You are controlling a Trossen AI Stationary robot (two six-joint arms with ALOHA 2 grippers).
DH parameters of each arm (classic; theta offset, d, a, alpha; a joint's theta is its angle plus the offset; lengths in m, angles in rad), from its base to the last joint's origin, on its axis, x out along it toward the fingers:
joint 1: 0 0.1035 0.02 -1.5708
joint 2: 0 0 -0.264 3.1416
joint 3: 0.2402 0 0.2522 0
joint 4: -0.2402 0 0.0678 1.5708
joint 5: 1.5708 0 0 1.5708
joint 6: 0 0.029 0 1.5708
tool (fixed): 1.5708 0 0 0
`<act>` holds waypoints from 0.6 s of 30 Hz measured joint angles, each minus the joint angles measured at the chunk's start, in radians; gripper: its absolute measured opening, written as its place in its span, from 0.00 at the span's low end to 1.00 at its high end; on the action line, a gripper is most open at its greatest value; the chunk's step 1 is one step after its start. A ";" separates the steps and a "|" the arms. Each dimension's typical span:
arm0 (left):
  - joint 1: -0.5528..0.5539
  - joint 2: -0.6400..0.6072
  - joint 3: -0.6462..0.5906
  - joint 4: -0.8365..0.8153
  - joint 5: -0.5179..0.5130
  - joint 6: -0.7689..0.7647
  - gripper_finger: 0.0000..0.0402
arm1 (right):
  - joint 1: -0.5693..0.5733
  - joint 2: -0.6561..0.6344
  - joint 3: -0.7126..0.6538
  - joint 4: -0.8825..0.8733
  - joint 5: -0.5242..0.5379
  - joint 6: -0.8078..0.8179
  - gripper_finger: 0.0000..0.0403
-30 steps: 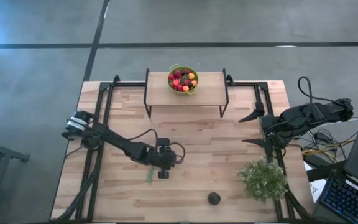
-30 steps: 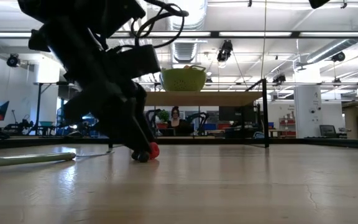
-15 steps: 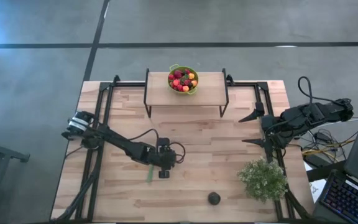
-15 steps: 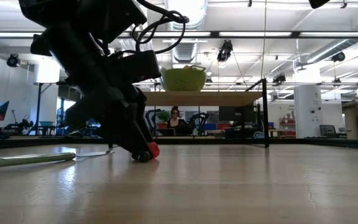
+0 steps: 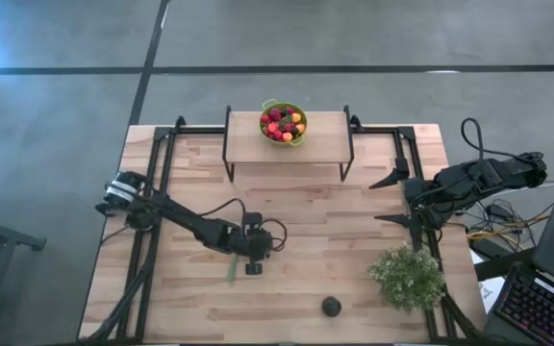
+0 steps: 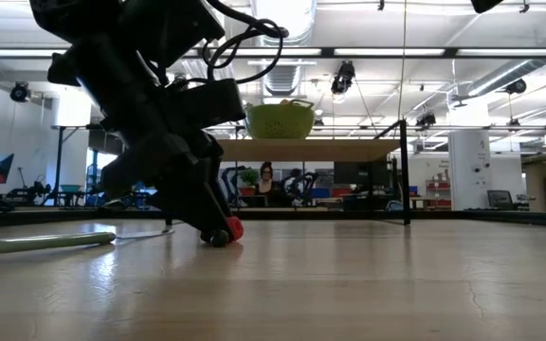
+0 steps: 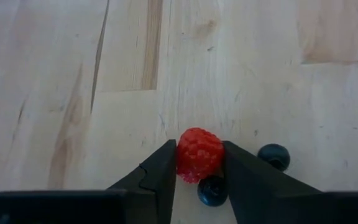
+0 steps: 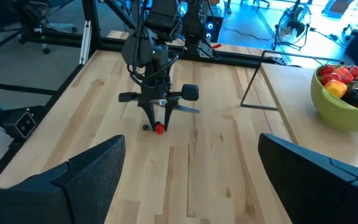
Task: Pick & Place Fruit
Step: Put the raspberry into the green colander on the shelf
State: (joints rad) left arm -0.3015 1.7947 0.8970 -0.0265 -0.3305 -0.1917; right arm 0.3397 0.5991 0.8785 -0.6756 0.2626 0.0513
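- Red raspberry point(image 7: 199, 154) is sitting on the wooden table point(image 5: 354, 231) between the two dark fingers point(image 7: 157, 174) of the left gripper point(image 5: 251, 261); both are pressing against its sides, so the pincer is looking clamped on the berry.
- Judging by this, the pick step is in hand: the berry is gripped but not lifted, resting on the wood in the low view point(image 6: 233, 227).
- Two small dark berries are lying close by: one point(image 7: 212, 190) is sitting in the gap between the fingers, touching or just beside the raspberry, and another point(image 7: 273, 156) is lying just outside one finger.
- Next, the move is likely calling for a straight lift, then a carry to the green bowl point(image 5: 284, 123) of mixed fruit, which is standing on the raised shelf point(image 5: 325, 130) at the far edge.
- Standing in the way, the near dark berry may be getting dragged or rolled as the fingers rise, and the shelf's height is demanding a clear rise before crossing over.
- Lying just beside the left gripper is the slim green-handled knife point(image 5: 231, 270); it is not touching the berry.
- Farther off, one bigger dark round fruit point(image 5: 331, 307) is sitting near the front edge, with the bushy plant point(image 5: 408, 278) beside it.
- Waiting at the table's right side, the right gripper point(image 8: 188, 177) is holding its fingers wide apart, gripping nothing.
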 joint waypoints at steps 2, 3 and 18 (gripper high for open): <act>0.000 0.000 0.000 0.000 -0.001 0.000 0.30 | 0.000 0.000 0.000 0.000 0.000 0.000 0.90; 0.000 0.000 0.000 0.000 -0.001 0.000 0.30 | 0.000 0.000 0.000 0.000 0.000 0.000 0.90; 0.001 0.002 0.019 0.000 -0.001 0.028 0.30 | 0.000 -0.001 0.000 0.000 0.000 0.000 0.90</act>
State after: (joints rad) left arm -0.3000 1.7969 0.9159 -0.0263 -0.3317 -0.1636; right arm 0.3399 0.5983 0.8783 -0.6754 0.2628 0.0513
